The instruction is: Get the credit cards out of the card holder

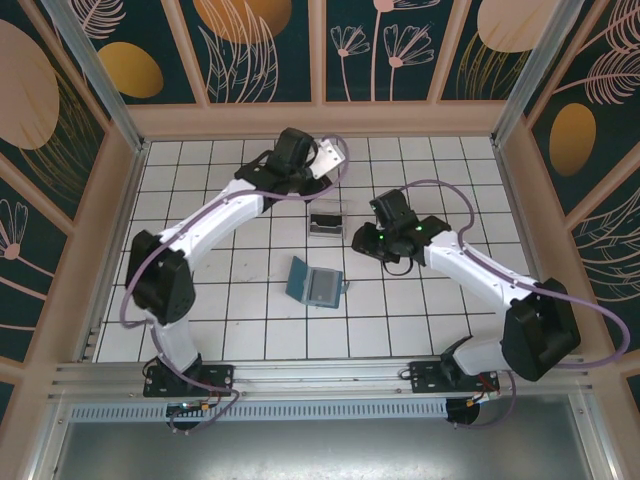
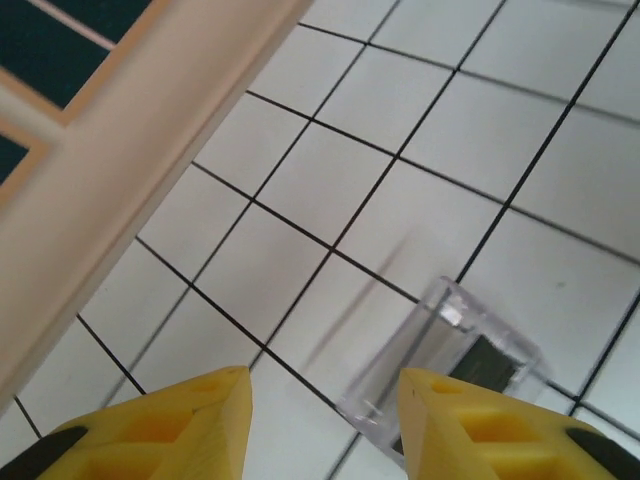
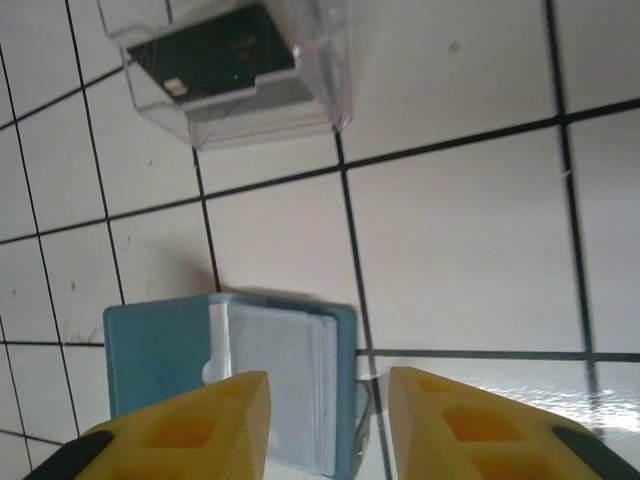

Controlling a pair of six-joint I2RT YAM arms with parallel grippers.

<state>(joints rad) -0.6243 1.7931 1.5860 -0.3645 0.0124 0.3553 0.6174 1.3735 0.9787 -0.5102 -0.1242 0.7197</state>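
Right tool (image 3: 328,400) open over card holder (image 3: 160,350), lower frame; left tool (image 2: 325,385) open. Credit cards (image 3: 215,55): likely thin, stiff, slick; pinch at pocket notch (image 3: 213,368).

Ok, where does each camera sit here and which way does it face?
Top external: above and behind the bases, looking down on the tiled table; both arms show, card holder and clear tray between them.
Left wrist: on the left arm, angled down at tiles by the wooden wall; open left gripper at bottom.
Right wrist: on the right arm, looking down on the open card holder; open right gripper at bottom.
Shared: both wrist views catch the clear tray holding a dark card.
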